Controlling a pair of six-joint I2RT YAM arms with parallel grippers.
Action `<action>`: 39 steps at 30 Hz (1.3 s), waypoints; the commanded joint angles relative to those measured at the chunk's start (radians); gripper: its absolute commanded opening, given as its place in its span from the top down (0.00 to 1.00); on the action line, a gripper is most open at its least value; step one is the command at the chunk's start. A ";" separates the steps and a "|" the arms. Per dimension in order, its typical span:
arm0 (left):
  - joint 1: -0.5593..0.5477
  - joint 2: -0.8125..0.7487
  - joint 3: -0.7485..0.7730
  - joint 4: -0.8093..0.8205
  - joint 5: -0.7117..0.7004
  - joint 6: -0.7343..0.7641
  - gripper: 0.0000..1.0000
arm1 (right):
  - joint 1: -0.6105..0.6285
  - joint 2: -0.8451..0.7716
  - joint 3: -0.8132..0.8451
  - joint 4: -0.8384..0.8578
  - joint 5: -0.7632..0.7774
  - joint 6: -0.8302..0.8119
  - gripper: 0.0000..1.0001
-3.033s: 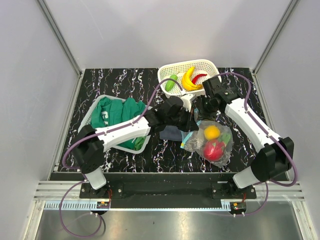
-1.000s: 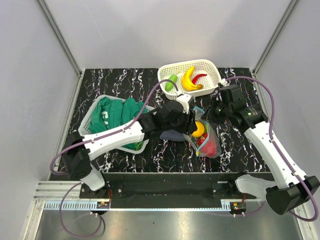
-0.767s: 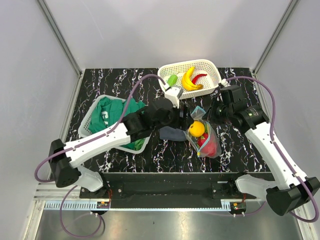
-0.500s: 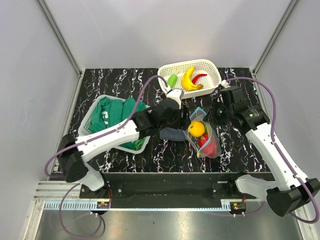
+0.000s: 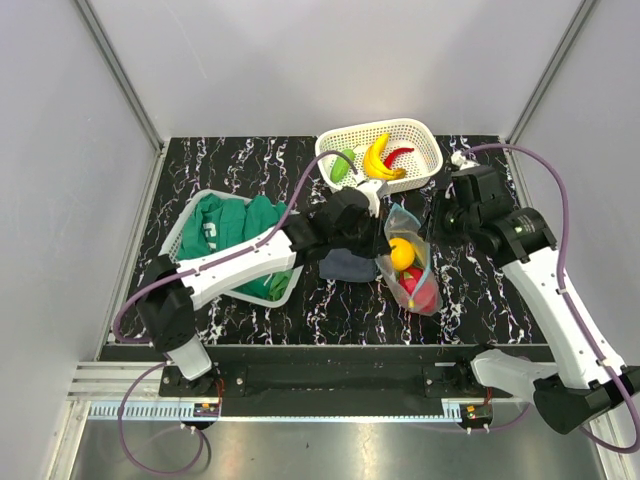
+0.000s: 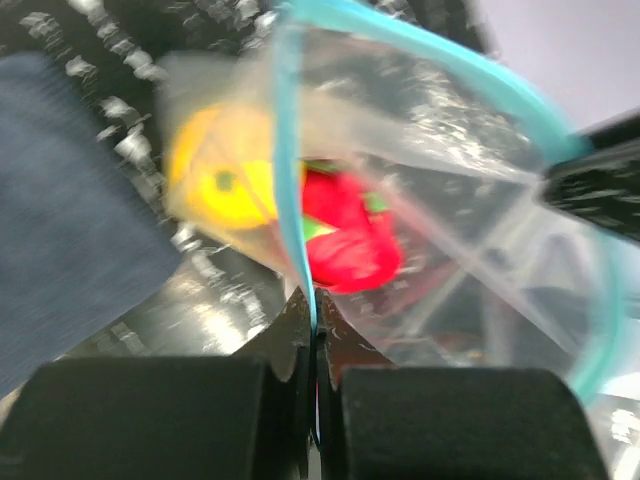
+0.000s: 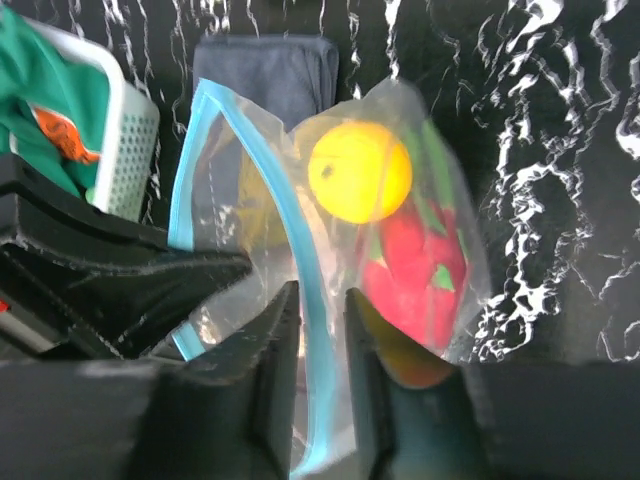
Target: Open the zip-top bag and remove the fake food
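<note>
The zip-top bag (image 5: 412, 272) hangs near the table's middle with its teal-edged mouth pulled wide. Inside it are fake food pieces: a yellow-orange ball (image 7: 360, 170) and a red-pink fruit (image 7: 420, 270). My left gripper (image 6: 316, 322) is shut on the teal zip strip (image 6: 292, 170) of one lip. In the top view the left gripper (image 5: 377, 216) holds the bag's left edge. My right gripper (image 7: 318, 300) straddles the other lip's strip with a gap on each side, so it is open. From above, the right gripper (image 5: 436, 218) sits at the bag's right edge.
A white basket (image 5: 428, 132) at the back holds a banana (image 5: 376, 157), a green vegetable (image 5: 342, 166) and a red chili (image 5: 398, 154). A dark blue folded cloth (image 5: 345, 264) lies left of the bag. A laundry basket (image 5: 186, 222) with green clothing (image 5: 235, 230) stands at the left.
My left gripper has shifted toward the back and closed on the bag's left lip. My right gripper's jaws have parted around the other lip. The bag's mouth stands wider.
</note>
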 commanded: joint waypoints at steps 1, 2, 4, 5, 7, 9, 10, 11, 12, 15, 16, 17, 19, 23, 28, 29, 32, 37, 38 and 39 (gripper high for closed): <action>0.010 0.027 0.120 0.134 0.114 -0.084 1.00 | -0.005 0.018 0.155 -0.083 0.075 -0.028 0.60; 0.010 0.036 0.126 0.141 0.134 -0.093 1.00 | -0.005 0.024 0.176 -0.095 0.066 -0.024 0.57; 0.010 0.064 0.138 0.155 0.149 -0.104 1.00 | -0.005 0.032 0.234 -0.120 0.029 -0.018 0.54; 0.010 0.071 0.141 0.155 0.152 -0.104 1.00 | -0.005 0.033 0.245 -0.131 0.014 -0.018 0.54; 0.012 0.081 0.141 0.160 0.152 -0.104 1.00 | -0.003 0.032 0.264 -0.140 -0.017 -0.011 0.54; 0.013 0.084 0.141 0.169 0.151 -0.105 1.00 | -0.005 0.024 0.270 -0.143 -0.020 0.002 0.54; 0.013 0.088 0.146 0.171 0.151 -0.105 1.00 | -0.005 0.021 0.270 -0.143 -0.022 0.003 0.54; 0.015 0.091 0.147 0.174 0.158 -0.105 1.00 | -0.005 0.018 0.269 -0.143 -0.022 0.006 0.54; 0.017 0.093 0.150 0.174 0.161 -0.107 1.00 | -0.005 0.015 0.259 -0.140 -0.025 0.005 0.55; 0.018 0.096 0.155 0.175 0.166 -0.107 1.00 | -0.005 0.021 0.185 -0.076 -0.103 0.015 0.73; 0.018 0.095 0.152 0.180 0.168 -0.105 1.00 | -0.005 0.026 0.163 -0.056 -0.120 0.023 0.76; 0.018 0.093 0.150 0.180 0.169 -0.105 1.00 | -0.005 0.035 0.138 -0.034 -0.131 0.025 0.80; 0.018 0.090 0.143 0.180 0.168 -0.102 1.00 | -0.005 0.042 0.066 0.035 -0.109 0.020 0.83; 0.023 0.081 0.135 0.181 0.163 -0.093 1.00 | -0.009 0.101 0.016 0.058 -0.040 -0.009 0.85; 0.038 0.107 0.172 0.177 0.174 -0.078 1.00 | -0.067 0.127 -0.073 0.116 -0.054 -0.001 0.85; 0.041 0.111 0.187 0.178 0.172 -0.075 1.00 | -0.101 0.124 -0.110 0.122 -0.081 -0.003 0.86; 0.049 0.143 0.222 0.178 0.180 -0.072 1.00 | -0.135 0.109 -0.173 0.138 -0.108 -0.001 0.80; 0.053 0.225 0.322 0.175 0.215 -0.081 1.00 | -0.143 0.113 -0.248 0.142 -0.132 0.002 0.58; 0.053 0.236 0.331 0.177 0.221 -0.082 1.00 | -0.144 0.116 -0.262 0.142 -0.135 0.005 0.54; 0.053 0.243 0.339 0.177 0.229 -0.084 1.00 | -0.150 0.119 -0.267 0.145 -0.137 0.008 0.52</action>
